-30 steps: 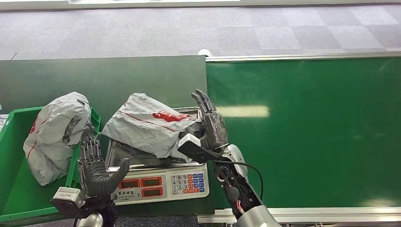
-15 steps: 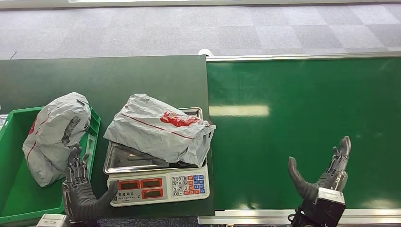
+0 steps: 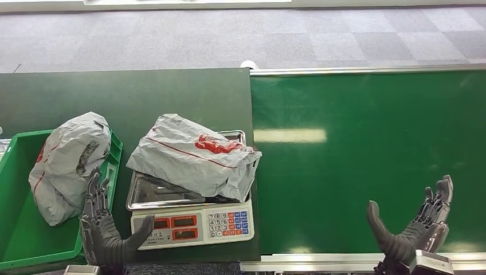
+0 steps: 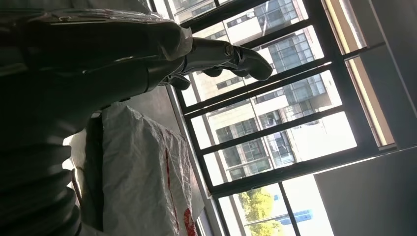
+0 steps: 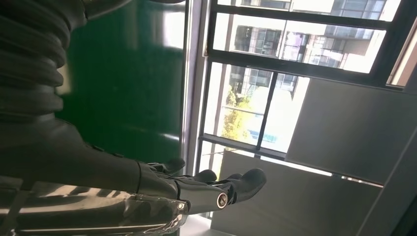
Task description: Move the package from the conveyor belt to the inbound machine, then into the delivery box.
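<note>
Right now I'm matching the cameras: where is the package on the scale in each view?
Head view: package at centre-left, lying on the scale.
Left wrist view: its white wrap with red print, beyond the left hand.
Right wrist view: not in it.
Shared landmark: the left hand.

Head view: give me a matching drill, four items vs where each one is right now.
Items:
1. package with the red print
2. second grey package
3. left hand
4. right hand

Places:
A. in the green delivery box
B. open, over the near edge of the conveyor belt
C. on the steel pan of the scale
D. open, between the box and the scale

Pairs: 1-C, 2-A, 3-D, 4-B
</note>
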